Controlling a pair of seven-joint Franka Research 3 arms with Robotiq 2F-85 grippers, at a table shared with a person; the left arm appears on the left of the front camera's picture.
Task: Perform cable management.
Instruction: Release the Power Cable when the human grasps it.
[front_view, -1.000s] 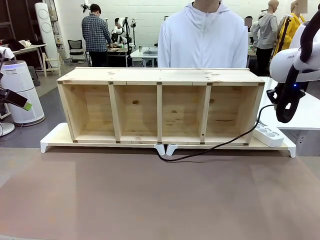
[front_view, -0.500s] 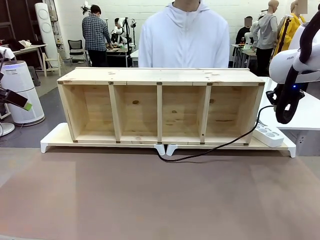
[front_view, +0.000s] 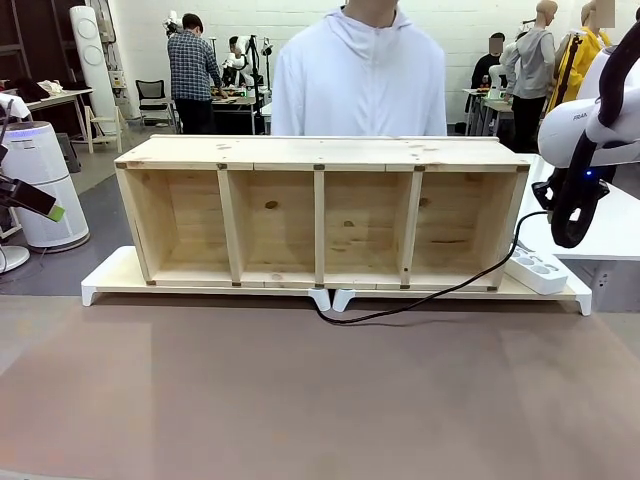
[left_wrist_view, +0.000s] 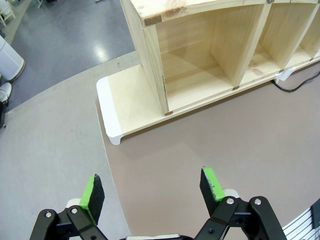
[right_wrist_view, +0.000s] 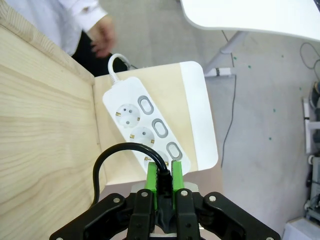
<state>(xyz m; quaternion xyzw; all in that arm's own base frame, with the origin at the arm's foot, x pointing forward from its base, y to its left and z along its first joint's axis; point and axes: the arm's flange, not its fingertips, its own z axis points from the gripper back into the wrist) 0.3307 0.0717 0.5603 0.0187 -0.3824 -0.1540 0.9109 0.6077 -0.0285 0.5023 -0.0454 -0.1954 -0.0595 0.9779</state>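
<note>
Brown mat (front_view: 320, 400) covers the near table, grey strip along its left side in the left wrist view. On it a white riser (front_view: 110, 280) carries a four-bay pine shelf (front_view: 320, 210), all bays open to the robot. Person in a white hoodie (front_view: 360, 80) stands right behind the shelf. Room is a lab: white brick wall, white air purifier (front_view: 40, 180) at left, another person (front_view: 193, 70) at a far bench.

Front view: cable (front_view: 420, 298) runs from the riser's middle feet, loops on the mat, then goes right along the riser front and up past the shelf's right end toward the right gripper (front_view: 570, 225), which hangs above the white power strip (front_view: 537, 270).

Right wrist view adds the grip detail: right gripper (right_wrist_view: 163, 176) pads pinched on the cable's (right_wrist_view: 120, 150) plug end, just above the strip (right_wrist_view: 145, 132) (a person's hand (right_wrist_view: 102, 35) is blurred at the top, past the shelf end).

Left wrist view: left gripper (left_wrist_view: 152, 190) jaws spread wide, nothing between them, hovering over the mat near the riser's left corner (left_wrist_view: 112, 125); a bit of cable (left_wrist_view: 295, 86) at far right.
</note>
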